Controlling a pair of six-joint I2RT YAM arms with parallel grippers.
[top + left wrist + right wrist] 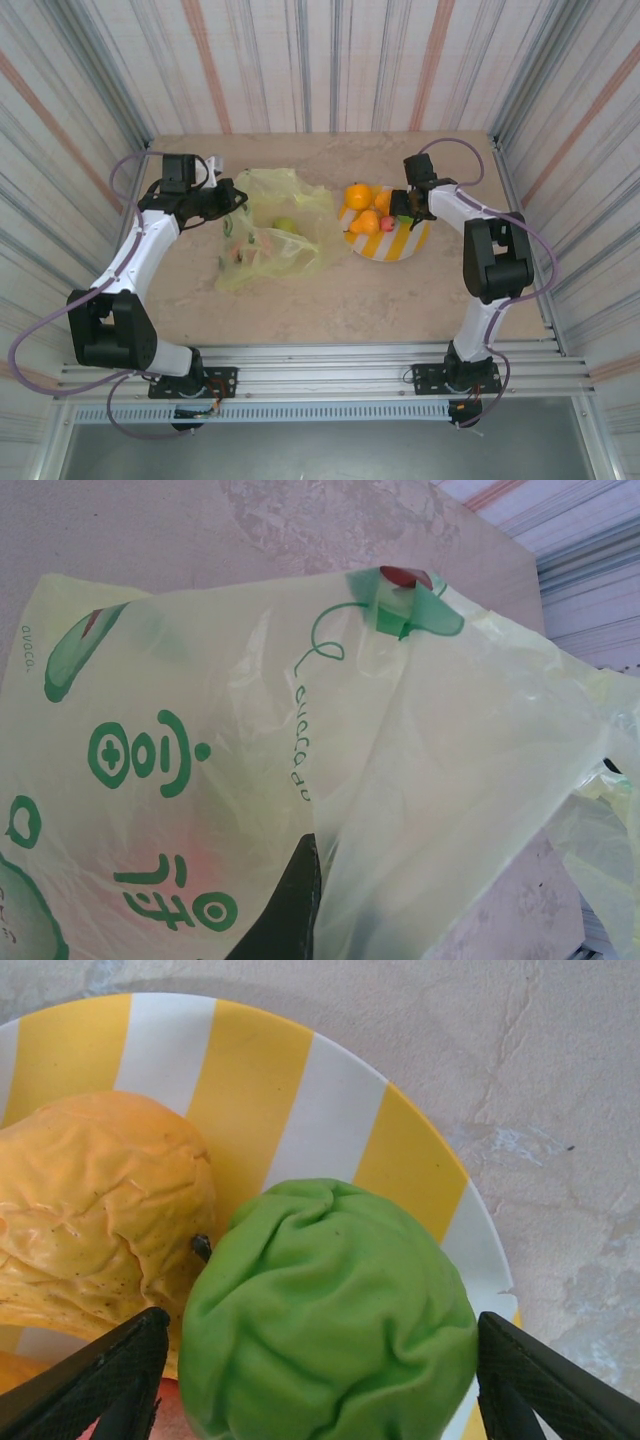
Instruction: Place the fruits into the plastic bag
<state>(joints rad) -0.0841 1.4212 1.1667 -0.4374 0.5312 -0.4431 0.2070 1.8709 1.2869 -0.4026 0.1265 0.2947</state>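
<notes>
Top: plastic bag [275, 245] left of bench [300, 310] centre, a bagged fruit [285, 225] dim inside. Left gripper [232, 197] is clamped on its far-left rim.
Left wrist: the plastic veils the fingers [285, 910]; one dark tip shows.
Right wrist: right gripper [320, 1360] stands apart, straddling a green fruit [330, 1290] on the plate [320, 1110] near the right edge.

The bag [430, 780], thin yellow-green plastic, hangs crumpled close to the lens, printed with green avocado shapes, a looping "avocado" script and green characters. Its folds run down to a dark finger [290, 910] at the bottom edge, with a faint reddish blur showing through the plastic beside it. Behind lies the mottled beige tabletop [200, 530], and a striped wall [590, 560] stands at the upper right.
</notes>
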